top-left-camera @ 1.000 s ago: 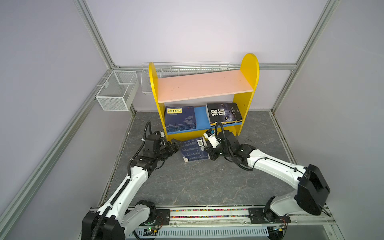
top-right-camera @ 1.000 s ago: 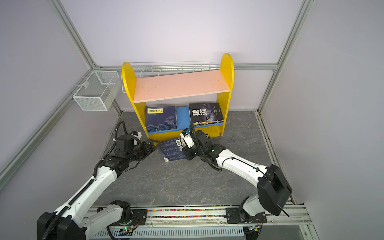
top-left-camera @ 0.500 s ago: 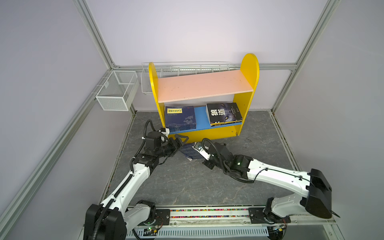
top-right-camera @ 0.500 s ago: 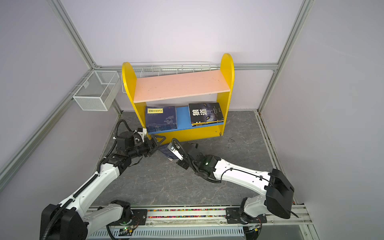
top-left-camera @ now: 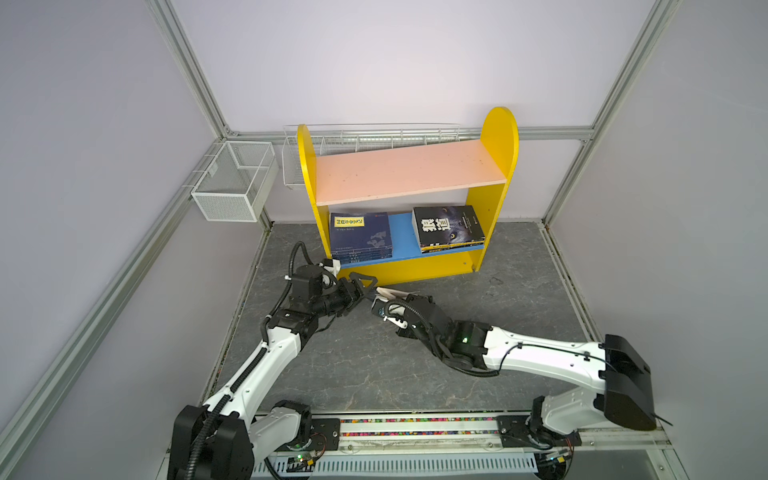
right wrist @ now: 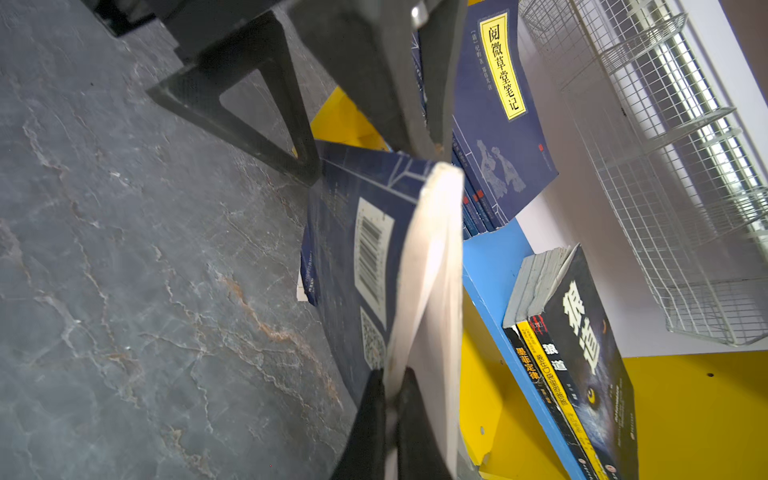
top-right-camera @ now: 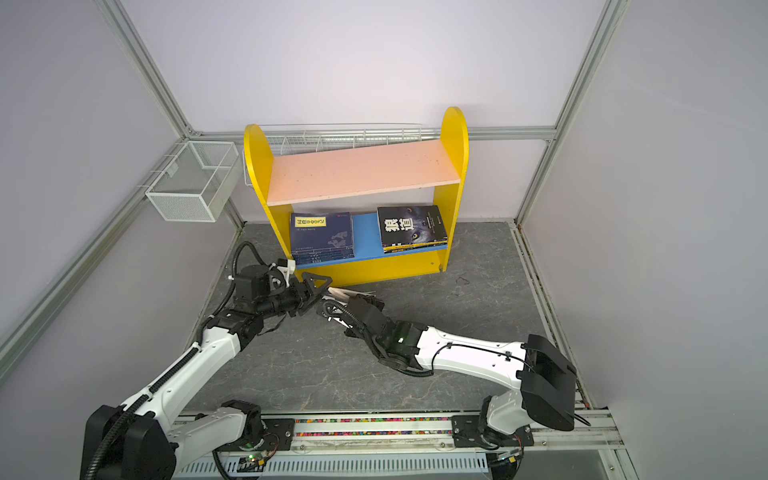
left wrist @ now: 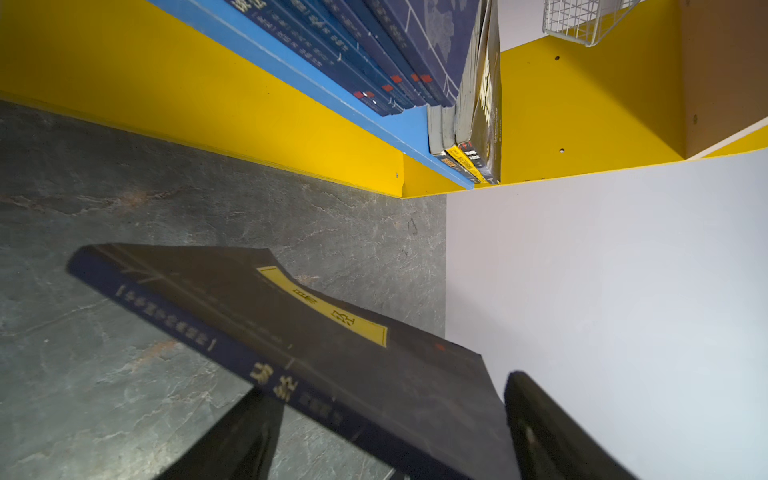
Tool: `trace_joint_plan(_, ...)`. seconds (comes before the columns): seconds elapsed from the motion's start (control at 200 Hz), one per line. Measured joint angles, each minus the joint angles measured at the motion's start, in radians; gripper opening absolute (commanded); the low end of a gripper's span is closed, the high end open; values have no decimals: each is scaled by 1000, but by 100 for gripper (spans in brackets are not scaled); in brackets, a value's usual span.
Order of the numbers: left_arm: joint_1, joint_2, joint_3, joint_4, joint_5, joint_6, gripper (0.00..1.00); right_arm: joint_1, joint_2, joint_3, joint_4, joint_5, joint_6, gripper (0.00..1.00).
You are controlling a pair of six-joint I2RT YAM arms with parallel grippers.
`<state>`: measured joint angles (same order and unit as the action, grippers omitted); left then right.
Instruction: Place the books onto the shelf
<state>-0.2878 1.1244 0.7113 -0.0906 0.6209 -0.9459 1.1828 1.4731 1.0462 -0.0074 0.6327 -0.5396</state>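
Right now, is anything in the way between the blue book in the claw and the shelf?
Nothing visible. The navy book, pinched in the right claw, is in front of the shelf, whose pink board holds nothing.

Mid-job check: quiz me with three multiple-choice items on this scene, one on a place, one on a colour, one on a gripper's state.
1. The navy book stack lies: A) on the pink upper board; B) on the blue lower board, left of the black books; C) on the floor.
2. The side panels of the shelf are: A) green; B) yellow; C) white.
3. The right gripper is: A) open, empty; B) shut on a navy book; C) out of view.
Key: 1B, both top views show it there; 2B, both panels are plainly yellow; 3B, the right wrist view shows it pinching the book's pages.
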Motion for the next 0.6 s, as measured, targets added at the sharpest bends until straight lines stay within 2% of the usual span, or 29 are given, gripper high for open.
trace_joint_plan(0.065, 0, 13, -6, 12, 7, -3, 55, 11, 1, -13, 7, 11, -25, 7)
trace_joint_plan(0.17, 0, 32, -11, 25, 14, -4, 54, 29, 1, -30, 21, 27, -55, 7)
trace_joint_plan(0.305, 0, 41, -14, 36, 23, -6, 45, 46, 2, -37, 36, 48, -90, 7)
trace_joint_plan(0.525, 9, 61, -16, 87, 40, -15, 48, 58, 55, -41, 135, 114, -199, 7)
trace_joint_plan(0.6, 11, 72, -16, 95, 50, -16, 46, 59, 79, -43, 174, 131, -245, 7)
